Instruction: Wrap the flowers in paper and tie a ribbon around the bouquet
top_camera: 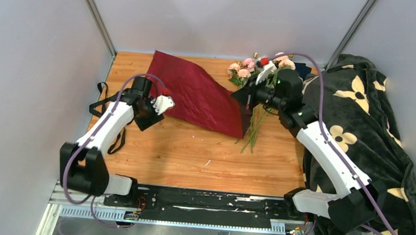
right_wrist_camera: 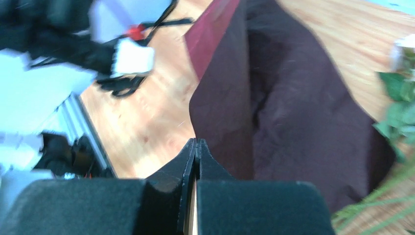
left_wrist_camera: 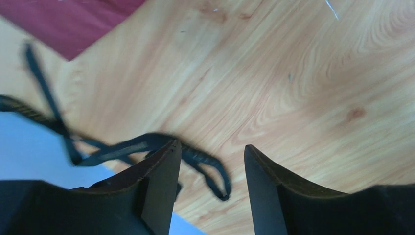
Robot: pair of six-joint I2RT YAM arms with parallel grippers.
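- The right claw [right_wrist_camera: 195,147] is closed tight, pinching the raised 3 o'clock corner of the paper [top_camera: 196,92], whose dark reverse shows there.
- The paper spreads from the 11 o'clock part of the worktop [top_camera: 192,154] toward its centre.
- The flowers [top_camera: 247,68] lie at 1 o'clock, stems trailing toward 6, just beside that claw.
- The left claw [left_wrist_camera: 211,152] stands partly open and holds nothing, above bare wood.
- The ribbon [left_wrist_camera: 122,149] loops at its 9 o'clock, passing behind one finger.

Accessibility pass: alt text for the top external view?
Right end effector pinches the right edge of a dark red paper, lifting it beside pink flowers on a wooden table. Left end effector hangs open near a black ribbon at the table's left edge; a flowered blanket is heaped at right.
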